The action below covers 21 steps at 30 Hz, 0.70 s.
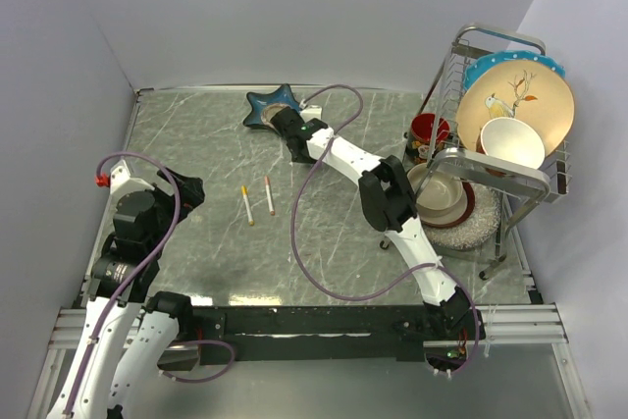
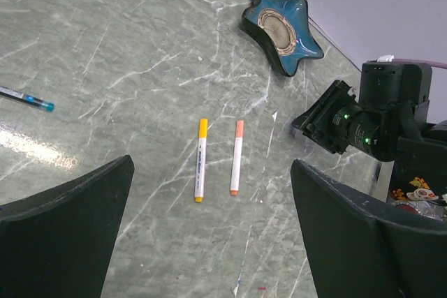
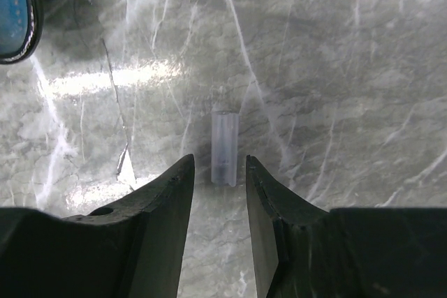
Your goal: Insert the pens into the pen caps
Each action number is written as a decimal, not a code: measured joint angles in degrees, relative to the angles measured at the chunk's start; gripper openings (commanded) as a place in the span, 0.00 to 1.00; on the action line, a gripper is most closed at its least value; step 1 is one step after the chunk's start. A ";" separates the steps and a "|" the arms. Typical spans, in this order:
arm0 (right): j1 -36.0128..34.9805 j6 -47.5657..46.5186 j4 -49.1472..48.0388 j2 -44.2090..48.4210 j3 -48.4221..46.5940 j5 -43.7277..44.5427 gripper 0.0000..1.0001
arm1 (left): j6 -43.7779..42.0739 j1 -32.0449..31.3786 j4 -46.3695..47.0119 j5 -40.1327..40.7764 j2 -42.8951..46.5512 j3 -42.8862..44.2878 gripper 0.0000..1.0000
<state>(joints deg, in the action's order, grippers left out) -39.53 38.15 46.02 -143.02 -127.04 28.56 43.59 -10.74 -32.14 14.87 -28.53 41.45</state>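
Two thin white pens lie side by side mid-table: one with yellow ends (image 1: 246, 205) (image 2: 200, 170), one with orange ends (image 1: 269, 195) (image 2: 237, 157). A yellow cap (image 2: 202, 128) and an orange cap (image 2: 239, 128) appear to sit on their far ends. My left gripper (image 1: 191, 188) (image 2: 211, 165) is open wide and empty, hovering short of the pens. My right gripper (image 1: 280, 120) (image 3: 218, 162) is open and low over the table by the star dish. Its tips straddle the near end of a small clear tube (image 3: 224, 148) lying flat.
A blue star-shaped dish (image 1: 270, 105) (image 2: 281, 24) (image 3: 14, 12) sits at the back. A purple cable (image 1: 304, 233) loops across the table. A dish rack (image 1: 510, 174) with plates, bowls and a red mug (image 1: 429, 130) stands at the right. A blue-tipped pen (image 2: 28, 98) lies far left.
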 measured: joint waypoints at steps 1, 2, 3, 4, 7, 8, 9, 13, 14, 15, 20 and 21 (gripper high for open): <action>0.02 0.13 0.02 -0.07 0.00 -0.37 0.43 | 0.00 0.00 0.00 0.00 0.07 0.00 0.99; 0.02 0.39 0.04 -0.09 0.00 -0.87 0.42 | 0.00 0.00 0.00 0.00 0.15 0.00 0.99; 0.02 0.59 0.07 -0.11 0.00 -1.18 0.42 | 0.00 0.00 0.00 0.00 0.22 0.02 0.99; 0.04 0.90 0.13 -0.11 0.00 -1.49 0.42 | 0.00 0.00 0.00 0.00 0.28 0.02 0.99; 0.15 1.77 0.33 -0.17 -0.02 -2.51 0.40 | 0.00 0.00 0.00 0.02 0.31 0.00 0.99; 0.24 1.99 0.37 -0.22 -0.02 -2.82 0.39 | 0.00 0.00 0.00 0.00 0.31 0.00 0.99; 0.35 2.38 0.39 -0.28 -0.02 -3.21 0.39 | 0.00 0.00 0.00 0.02 0.33 0.02 0.99; 0.79 3.41 0.85 -0.39 -0.02 -4.26 0.38 | 0.02 0.00 0.00 0.02 0.37 0.00 0.99; 0.85 3.52 0.94 -0.39 -0.04 -4.28 0.37 | 0.00 0.00 0.00 0.02 0.48 0.00 0.99; 0.90 3.69 1.11 -0.44 -0.09 -4.31 0.36 | 0.02 0.00 0.00 0.02 0.59 0.00 0.99; 0.90 4.35 1.68 -0.50 -0.35 -4.42 0.31 | 0.02 0.00 0.00 0.04 0.83 0.00 0.99; 0.90 4.39 1.66 -0.50 -0.35 -4.48 0.30 | 0.02 0.00 0.00 0.04 0.87 0.00 0.99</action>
<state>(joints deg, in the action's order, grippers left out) -38.63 42.54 47.68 -143.52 -127.39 24.08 43.62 -10.74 -32.14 14.92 -27.66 41.45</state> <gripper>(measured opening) 0.338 0.994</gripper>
